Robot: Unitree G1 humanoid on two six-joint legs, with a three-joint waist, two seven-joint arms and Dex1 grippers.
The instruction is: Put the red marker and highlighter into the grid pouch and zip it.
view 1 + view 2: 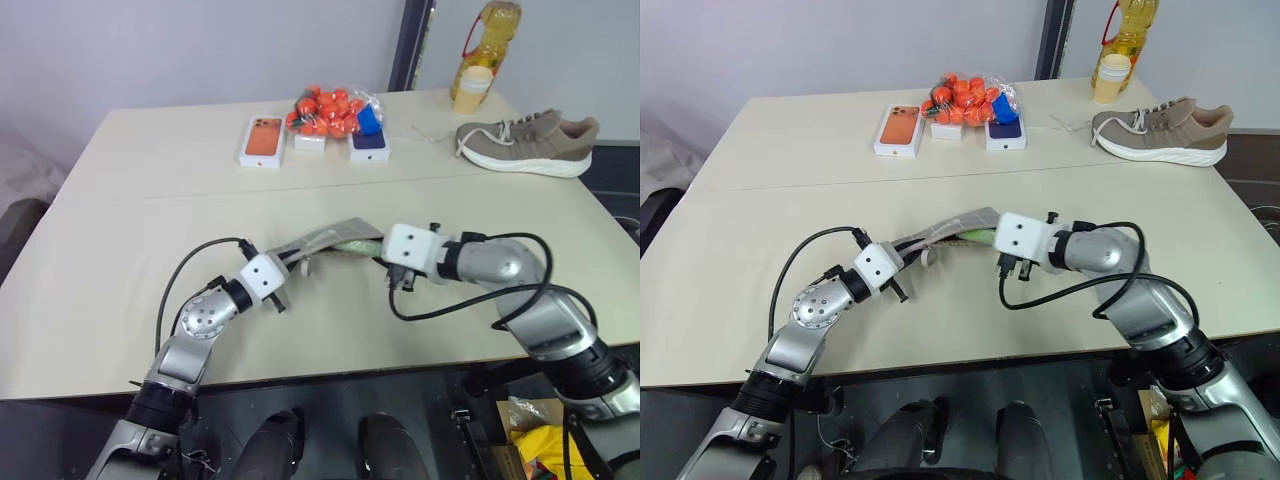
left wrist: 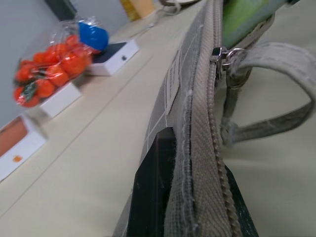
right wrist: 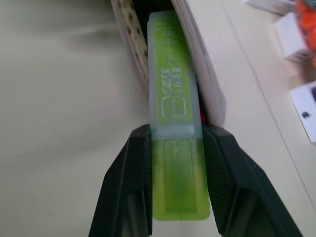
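From the left, the left gripper is clamped tight on the near-left end of the grid pouch, one black finger on each side of the fabric edge by the zipper; in the left wrist view that edge rises between the fingers and the zipper slider sits partway along with its pale cord pull looping off to one side. Held this way the pouch mouth stands lifted and open towards three o'clock.

Next comes the highlighter, its pale labelled barrel already part-way inside the pouch opening. The right gripper grips it across the green cap end, fingers pressed on both flat sides. The red marker cannot be made out; it may already lie inside the pouch.

To do this insertion well, the right gripper should probably push the highlighter along the pouch's long axis, towards nine o'clock, keeping it clear of the zipper teeth, while the left grip holds firm so the mouth does not collapse. Release should come only once most of the body is inside.
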